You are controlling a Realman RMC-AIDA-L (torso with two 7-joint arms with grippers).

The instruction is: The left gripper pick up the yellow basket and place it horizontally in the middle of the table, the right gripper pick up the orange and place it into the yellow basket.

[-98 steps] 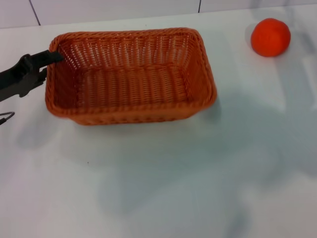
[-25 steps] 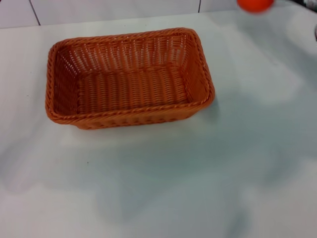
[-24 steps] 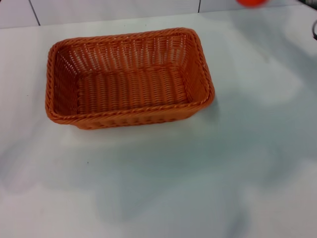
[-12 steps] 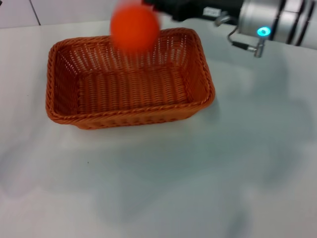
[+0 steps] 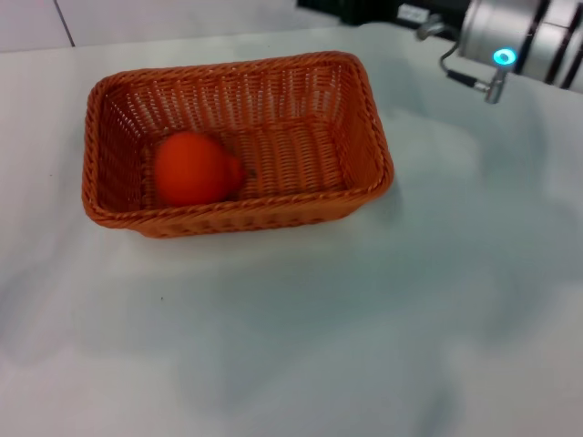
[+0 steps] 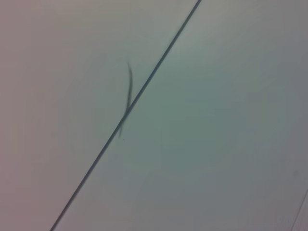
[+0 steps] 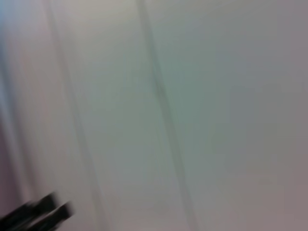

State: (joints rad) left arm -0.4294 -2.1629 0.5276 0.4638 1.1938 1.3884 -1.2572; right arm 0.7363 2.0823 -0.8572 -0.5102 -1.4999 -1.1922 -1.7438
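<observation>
The yellow basket [image 5: 378, 137], orange-brown wicker, lies lengthwise on the white table [image 5: 319, 319], left of centre in the head view. The orange [image 5: 191, 169] rests inside it on the basket floor, towards its left end, with its nub pointing right. My right arm [image 5: 510, 41], with a silver wrist and a blue light, reaches in at the top right. The right gripper [image 5: 364, 9] is a black shape cut off by the top edge, above and behind the basket's far rim, apart from the orange. The left gripper is out of view.
The wrist views show only pale surfaces with dark seam lines. A blurred black part [image 7: 38, 214] sits in a corner of the right wrist view. White tabletop stretches in front of and to the right of the basket.
The orange, in the air over the basket half a second ago, now lies on the basket floor. The right arm has drawn back a little to the right.
</observation>
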